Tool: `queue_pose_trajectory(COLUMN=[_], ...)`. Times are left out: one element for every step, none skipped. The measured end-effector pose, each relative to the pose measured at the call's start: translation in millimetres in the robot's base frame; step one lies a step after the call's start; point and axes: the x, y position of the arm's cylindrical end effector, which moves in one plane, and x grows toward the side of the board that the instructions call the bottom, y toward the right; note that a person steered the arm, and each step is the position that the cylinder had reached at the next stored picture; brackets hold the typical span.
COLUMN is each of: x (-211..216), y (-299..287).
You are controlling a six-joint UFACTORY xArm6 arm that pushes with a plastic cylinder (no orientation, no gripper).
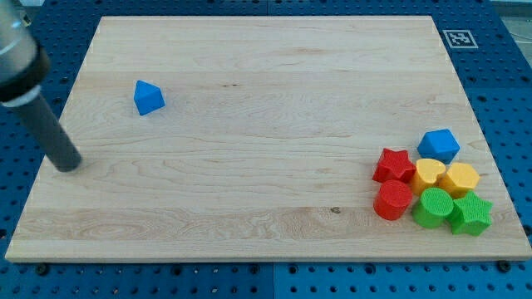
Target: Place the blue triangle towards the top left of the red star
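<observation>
The blue triangle lies on the wooden board at the view's upper left. The red star sits far away at the view's lower right, at the left edge of a cluster of blocks. My tip rests on the board near its left edge, below and to the left of the blue triangle, with a clear gap between them. The rod rises from the tip toward the view's top left corner.
The cluster by the red star holds a blue hexagon-like block, a yellow heart, a yellow hexagon, a red cylinder, a green cylinder and a green star. A marker tag sits beyond the board's top right corner.
</observation>
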Motion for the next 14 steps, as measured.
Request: queue_pose_trajectory(x=[-19,-49,-79,-96,-97,-97,-97,-96,-91,-82,-85,-106,-106,-106], y=[-26,-12,-8,18,18,26,71,92,115,130,125,109,149,183])
